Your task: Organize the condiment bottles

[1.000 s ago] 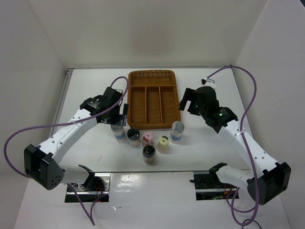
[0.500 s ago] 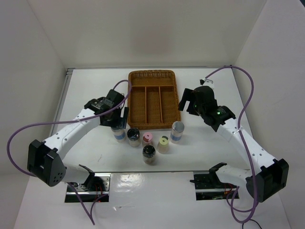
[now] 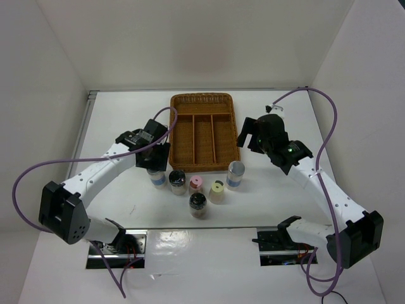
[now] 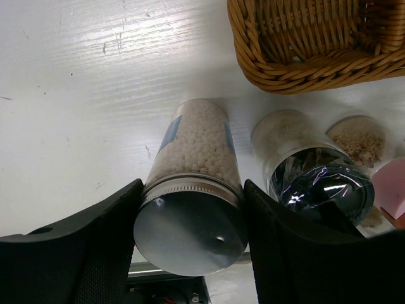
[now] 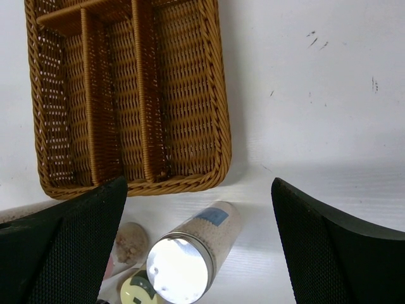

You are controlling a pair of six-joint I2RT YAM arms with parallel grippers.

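My left gripper (image 3: 154,166) (image 4: 192,212) is shut on a silver-lidded condiment bottle (image 4: 196,145) (image 3: 157,179) with a blue label, one finger on each side of its lid; the bottle stands on the table. Beside it stand a clear dark-capped bottle (image 4: 316,183) (image 3: 178,182), a pink-capped one (image 3: 195,184) and a pale-yellow-capped one (image 3: 217,190). Another dark-capped bottle (image 3: 197,204) stands nearer the front. My right gripper (image 3: 247,140) (image 5: 197,190) hangs open above the second silver-lidded bottle (image 5: 190,253) (image 3: 235,173), with nothing between its fingers.
A wicker basket (image 3: 172,126) (image 5: 215,126) with three long compartments and one cross compartment sits behind the bottles, between both arms. Its near corner (image 4: 304,69) lies close to the held bottle. White walls enclose the table on three sides.
The left gripper's fingers have come together on the silver lid, and the left arm has edged slightly right. The right arm shifted a little early on, then held still.
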